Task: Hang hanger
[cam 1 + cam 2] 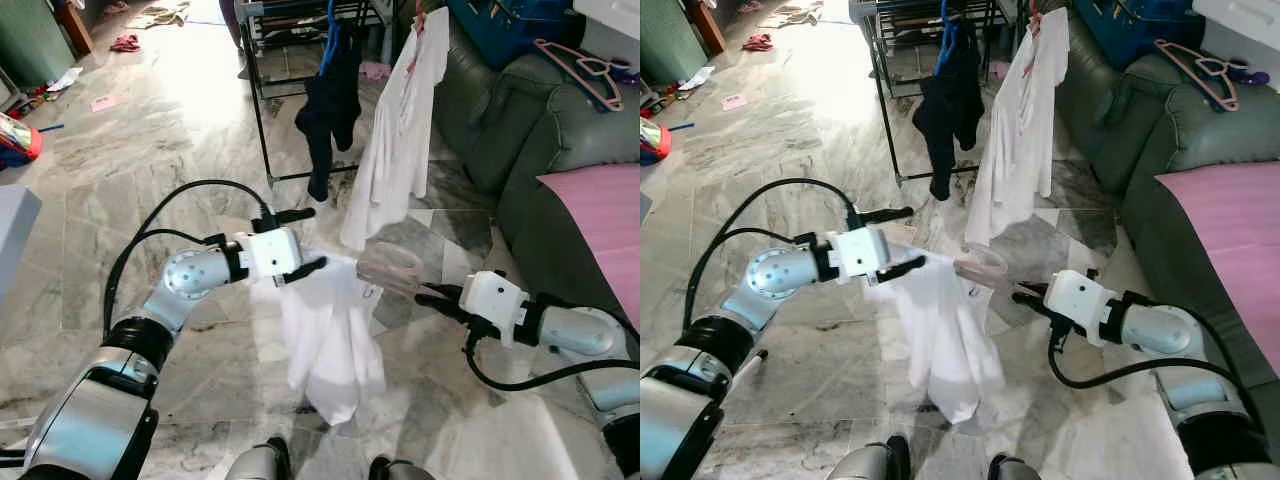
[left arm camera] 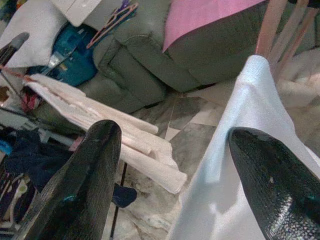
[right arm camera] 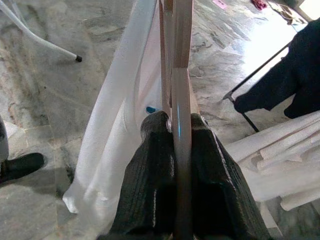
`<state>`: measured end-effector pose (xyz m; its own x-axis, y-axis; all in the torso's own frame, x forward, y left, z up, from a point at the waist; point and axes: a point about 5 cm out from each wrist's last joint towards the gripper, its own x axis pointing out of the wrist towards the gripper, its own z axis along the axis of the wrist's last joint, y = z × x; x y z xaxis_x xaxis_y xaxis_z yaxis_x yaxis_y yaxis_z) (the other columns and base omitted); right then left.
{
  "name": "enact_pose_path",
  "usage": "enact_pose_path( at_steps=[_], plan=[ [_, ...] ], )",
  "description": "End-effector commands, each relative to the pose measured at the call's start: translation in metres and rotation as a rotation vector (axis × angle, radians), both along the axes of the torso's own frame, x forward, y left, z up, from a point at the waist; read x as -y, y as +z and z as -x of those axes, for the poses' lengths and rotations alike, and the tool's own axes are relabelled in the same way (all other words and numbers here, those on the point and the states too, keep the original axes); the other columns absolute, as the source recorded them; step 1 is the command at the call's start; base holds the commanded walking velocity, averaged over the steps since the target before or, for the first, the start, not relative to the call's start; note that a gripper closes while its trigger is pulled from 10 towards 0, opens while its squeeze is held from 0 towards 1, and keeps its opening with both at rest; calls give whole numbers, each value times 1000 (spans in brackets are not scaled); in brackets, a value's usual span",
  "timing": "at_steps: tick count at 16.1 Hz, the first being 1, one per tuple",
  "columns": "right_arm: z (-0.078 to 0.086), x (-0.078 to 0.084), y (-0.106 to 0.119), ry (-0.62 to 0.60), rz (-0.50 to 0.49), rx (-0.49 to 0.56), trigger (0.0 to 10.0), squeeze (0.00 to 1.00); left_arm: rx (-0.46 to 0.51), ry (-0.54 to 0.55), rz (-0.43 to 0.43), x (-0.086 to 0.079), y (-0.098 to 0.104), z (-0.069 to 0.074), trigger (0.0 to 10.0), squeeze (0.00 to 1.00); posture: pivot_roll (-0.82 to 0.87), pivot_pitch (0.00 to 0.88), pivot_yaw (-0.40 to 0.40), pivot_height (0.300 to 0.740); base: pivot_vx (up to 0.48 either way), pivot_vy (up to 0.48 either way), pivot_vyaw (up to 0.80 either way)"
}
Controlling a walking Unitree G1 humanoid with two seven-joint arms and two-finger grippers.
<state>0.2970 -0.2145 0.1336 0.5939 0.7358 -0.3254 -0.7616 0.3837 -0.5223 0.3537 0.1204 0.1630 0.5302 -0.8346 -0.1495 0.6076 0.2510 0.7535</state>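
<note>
My right gripper (image 3: 172, 150) pinches the pink hanger (image 3: 181, 60); left gripper (image 1: 298, 243) spread wide beside the white shirt (image 1: 330, 335) draped on it. Drying rack (image 1: 262, 110) well ahead: hanging not yet done

Home living room: grey marble floor (image 1: 150, 170), dark green sofa (image 1: 520, 130) with pink cushion (image 1: 600, 215), black drying rack (image 1: 285, 60) hung with dark garment (image 1: 325, 115) and white shirt (image 1: 400, 140), clothes strewn on floor
</note>
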Motion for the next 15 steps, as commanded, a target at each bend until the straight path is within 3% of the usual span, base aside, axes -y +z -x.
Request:
enact_pose_path(
  at_steps=[1,5,7,8,9,11,15],
  plan=[
    [-1,-2,10,25,-17,41,10000,0,-12,-30,-51,1,-5,2,10000,0,-39,202,83,740,0,0,0],
    [1,-2,17,72,28,41,10000,0,-76,-62,-147,-1,-19,5,10000,0,-43,207,90,740,0,0,0],
    [2,-1,19,76,47,51,10000,0,-98,-66,-173,-4,-21,5,7608,0,-44,208,92,740,0,0,0],
    [2,-1,20,79,48,51,10000,0,-105,-62,-181,-5,-22,4,4627,0,-45,208,94,740,0,0,0],
    [3,-2,20,86,52,51,10000,0,-114,-59,-189,-6,-23,4,4078,0,-45,208,96,740,0,0,0],
    [6,-6,22,115,56,41,10000,0,-135,-61,-190,-6,-24,4,0,0,-45,207,99,740,0,0,0],
    [9,-9,19,134,70,29,10000,0,-161,-70,-225,-5,-29,4,0,0,-45,206,102,740,0,0,0]
  ],
)
